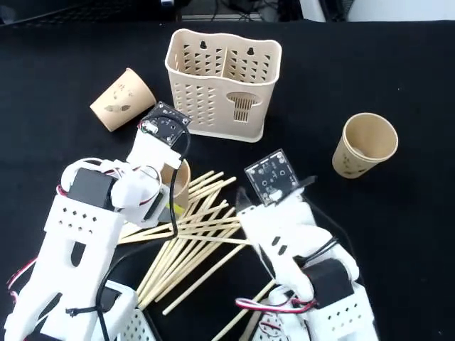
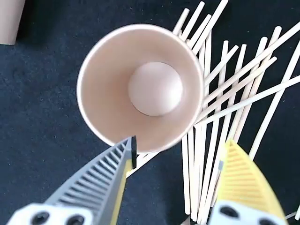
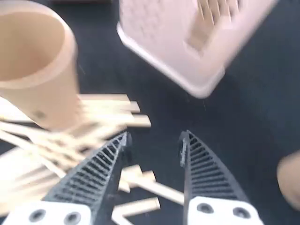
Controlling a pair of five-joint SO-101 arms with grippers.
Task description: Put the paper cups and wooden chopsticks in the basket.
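Basket (image 1: pixel 213 92) top: standing open to the high view, both compartments facing upward.
Middle cup (image 2: pixel 140 89): chopsticks (image 2: pixel 220 93) are crowding one side; the other side is facing bare table (image 2: pixel 42 140).
Right gripper (image 3: pixel 154 135): jaws are hanging apart, seemingly over loose stick ends, the basket wall standing near.
Outer cups: the right cup (image 1: pixel 365 145) and the tipped cup (image 1: pixel 122 99) are sitting on bare table, apart from the basket.

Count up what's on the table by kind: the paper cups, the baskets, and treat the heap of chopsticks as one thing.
Paper cups: 3 (one on its side, one upright apart from the rest, one upright beside the chopsticks)
Basket: 1
Chopstick heap: 1
Total: 5
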